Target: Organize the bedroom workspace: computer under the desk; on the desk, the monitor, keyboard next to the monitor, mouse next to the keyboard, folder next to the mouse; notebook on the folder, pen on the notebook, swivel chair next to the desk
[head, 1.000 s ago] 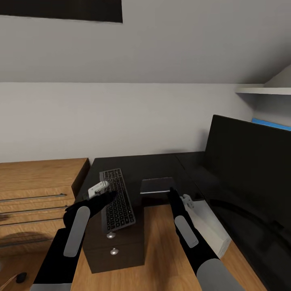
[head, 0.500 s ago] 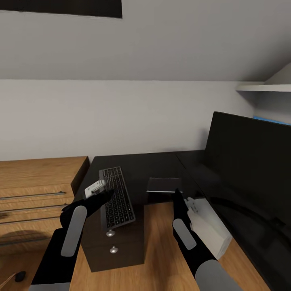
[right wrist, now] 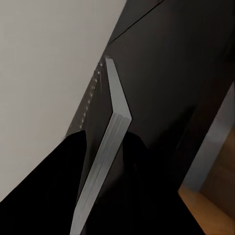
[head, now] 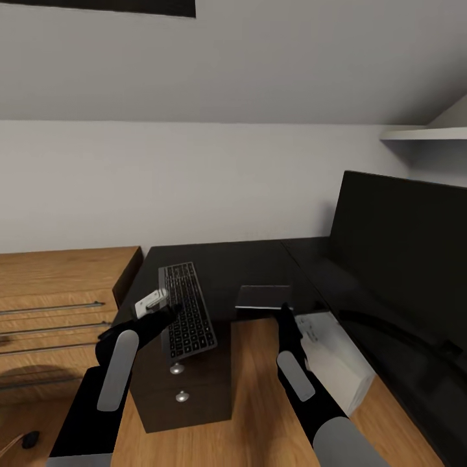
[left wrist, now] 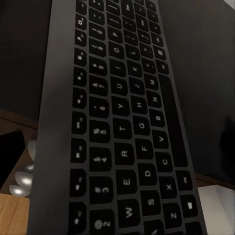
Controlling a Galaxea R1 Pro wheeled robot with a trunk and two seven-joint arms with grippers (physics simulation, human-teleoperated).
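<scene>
Task partly done: the monitor (head: 402, 259) stood on the black table (head: 227, 263), the left gripper (head: 152, 303) was open over the keyboard (head: 187, 310) overhanging its near edge, the right gripper (head: 285, 310) clamped the notebook (head: 263, 296); folder and pen remained

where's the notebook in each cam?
Head view: notebook lies at the desk's front edge, right of the keyboard, just ahead of the right gripper.
Left wrist view: not in this picture; the keyboard takes up most of it.
Right wrist view: notebook seen edge-on between the gripper's dark fingers.
Shared landmark: the black desk top.
</scene>
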